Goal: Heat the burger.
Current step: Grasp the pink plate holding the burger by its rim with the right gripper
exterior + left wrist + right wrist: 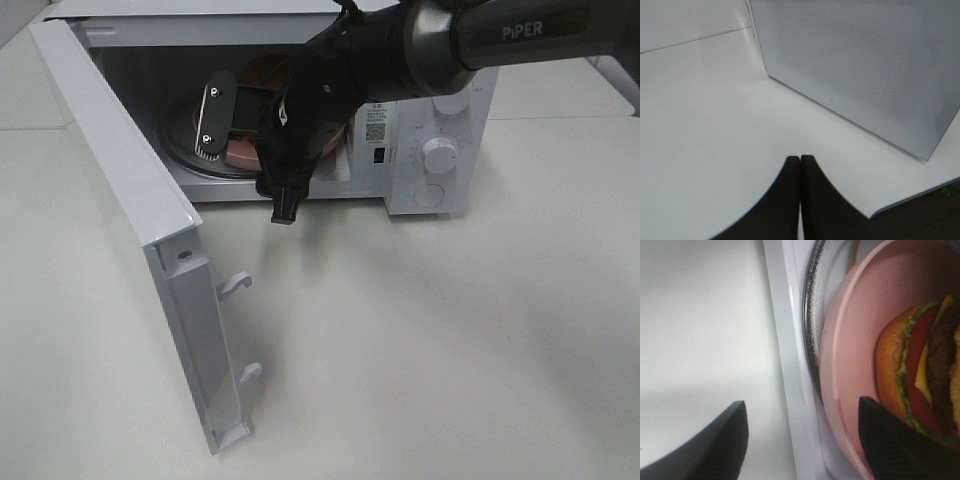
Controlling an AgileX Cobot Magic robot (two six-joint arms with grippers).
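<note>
door edge (pixel 185 330): nearest us in the high view, the microwave door is hanging wide open toward the front, two latch hooks (pixel 240 285) sticking out of its inner face.
table (pixel 480 350): we're seeing bare white top in front of the oven.
L gripper (pixel 800 200): sitting low over the table beside the door's perforated outer panel (pixel 860 75); fingers pressed together w/ nothing between them, so clenched and empty.
R gripper (pixel 802 440): we're reaching across the middle into the oven mouth; jaws standing wide apart. One finger (pixel 715 445) is hanging outside the cavity sill, the other (pixel 900 445) over the plate's near side. We're not seeing either pad pressing on anything, so released.
R arm (pixel 400 50): blocking most of the cavity from the high cam.
microwave (pixel 440 120): upright at the back of the table, dials on its right panel.
glass turntable (pixel 812 315): we're seeing its ribbed rim just inside the sill.
pink plate (pixel 865 305): lying on the turntable.
burger (pixel 925 375): resting on the plate, inside the microwave; bun, lettuce, tomato, cheese, patty all showing.
step: we're judging the load-in as done, w/ the let-go stage in hand.
next: needs the R arm backing straight out w/o nudging the plate, then door swung shut, then timer dial turned.
</note>
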